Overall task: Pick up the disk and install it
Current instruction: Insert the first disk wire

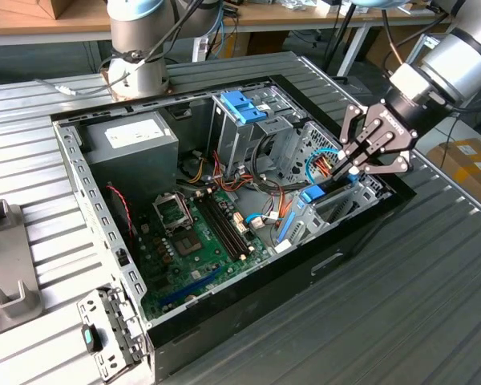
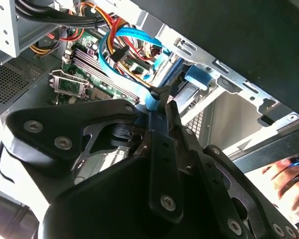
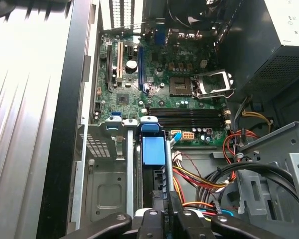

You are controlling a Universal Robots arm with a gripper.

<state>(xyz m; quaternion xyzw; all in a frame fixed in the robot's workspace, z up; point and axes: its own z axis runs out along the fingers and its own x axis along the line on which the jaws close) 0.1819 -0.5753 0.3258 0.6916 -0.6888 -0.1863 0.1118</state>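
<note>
Disk (image 1: 313, 195): stands on edge in the metal drive bay (image 1: 337, 210), at about 3 o'clock in the open case (image 1: 104, 241) in the exterior view. Its blue rail faces up, also seen in the first wrist view (image 3: 153, 149).

Gripper (image 1: 337, 172): comes down from 2 o'clock. In both wrist views the fingers (image 3: 164, 214) look drawn together on the disk's thin upper edge (image 2: 152, 102). We judge it gripped, though the contact is partly hidden.

Just beside, toward 9 o'clock: a bundle of loose cables (image 3: 199, 179) and a blue data cable (image 2: 129, 35). Beyond them lies the motherboard (image 1: 200, 233).

Risks, as we judge them:
- A narrow hold on one edge could let the disk pivot. A tilted disk would bind against the bay walls.
- Pushing on while bound could make the rail slip from the fingers.
- The cables lie close and could snag under the disk or on a finger link.
- The wide finger linkage may strike the bay's rim.
</note>
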